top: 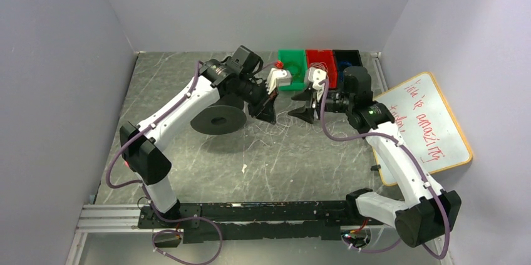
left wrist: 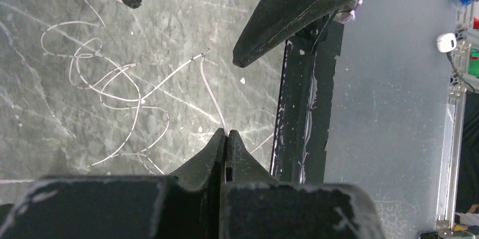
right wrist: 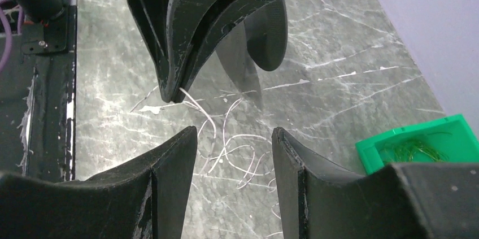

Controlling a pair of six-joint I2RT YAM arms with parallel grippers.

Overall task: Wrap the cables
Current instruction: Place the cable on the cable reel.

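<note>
The thin, whitish, hair-fine cables (left wrist: 107,89) lie as a loose tangle of springy curls and open loops on the dark grey, white-veined stone-look tabletop (top: 188,77), between the two arms and just beside a large flat black plastic spool (top: 218,119). The left gripper (left wrist: 226,133) has its tapered, scuffed black fingers pressed tight together, and one strand end runs straight into the pinched tips, so it is grasping the cables. The right gripper (right wrist: 234,137) faces it from close by, its two blunt black fingers spread apart with nothing between them; the curls show on the table through the gap. Behind the grippers stands a row of small plastic bins at the far edge – a green one (right wrist: 370,157) holding a green wire bundle (right wrist: 415,150), then a red one (top: 321,67). A wood-framed whiteboard (top: 432,133) with red handwriting lies to the right, and a black metal rail (left wrist: 305,114) runs along the near edge.
</note>
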